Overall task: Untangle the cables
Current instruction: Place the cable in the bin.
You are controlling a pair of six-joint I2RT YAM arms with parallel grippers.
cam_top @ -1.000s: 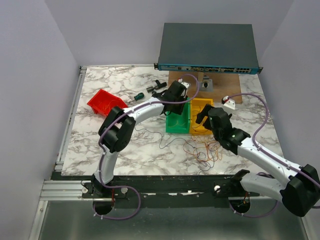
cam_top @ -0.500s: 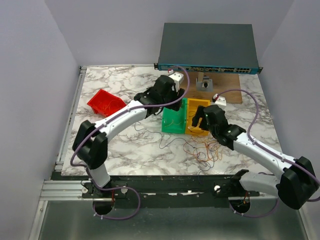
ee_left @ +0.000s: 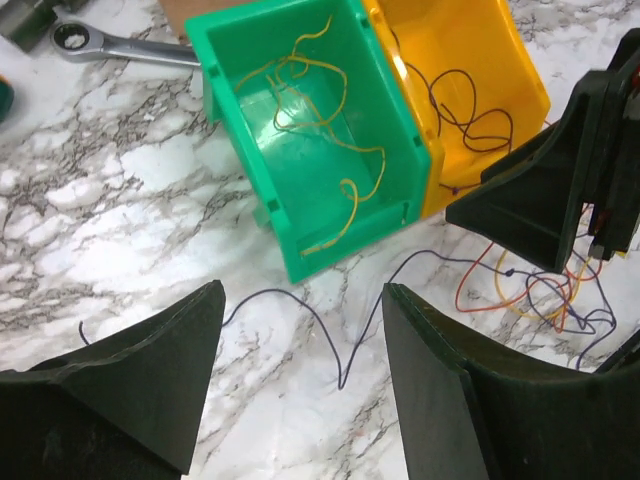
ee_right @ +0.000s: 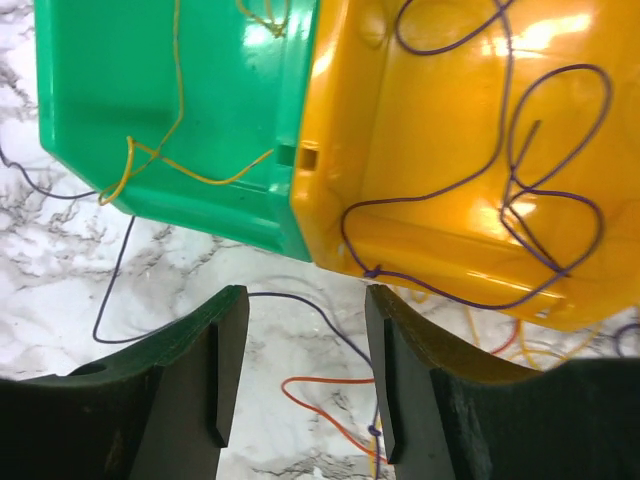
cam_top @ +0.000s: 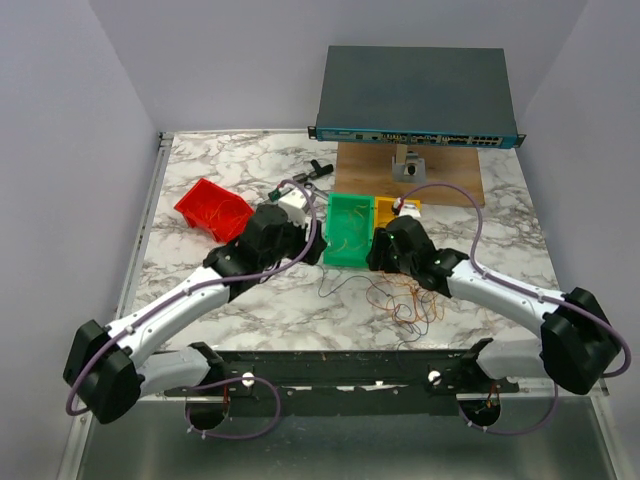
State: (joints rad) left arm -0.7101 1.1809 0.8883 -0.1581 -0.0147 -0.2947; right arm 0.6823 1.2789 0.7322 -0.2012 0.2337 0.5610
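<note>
Sorting by colour looks roughly partway done, judging by how things lie. Several yellow cables (ee_left: 300, 66) already lie curled inside the green bin (ee_left: 350, 245). A few dark purple cables (ee_right: 512, 130) loop across the floor of the yellow bin (ee_left: 480, 50), which stands touching the green bin's side. What is left is the tangle (cam_top: 408, 300) on the marble surface (cam_top: 230, 160), just in front of the two bins. It is a loose knot of orange, yellow, red and purple strands, still crossing one another. One loose purple cable (ee_left: 338, 375) trails away from the knot across the surface, near the green bin's front edge. A red bin (cam_top: 212, 208) sits well apart to the left; it seems to hold a few thin cables.

The cables are hair-thin and limp. They bend into soft loops and kinks, so single strands will probably be fiddly to pinch and may drag their neighbours along.

Jaws of the left arm (cam_top: 180, 300) stand apart with nothing between them, above the surface in front of the green bin. Jaws of the right arm (cam_top: 500, 290) are also apart and empty, hovering at the bins' near edge where the two bins meet. A purple strand lies on the surface below their gap.
</note>
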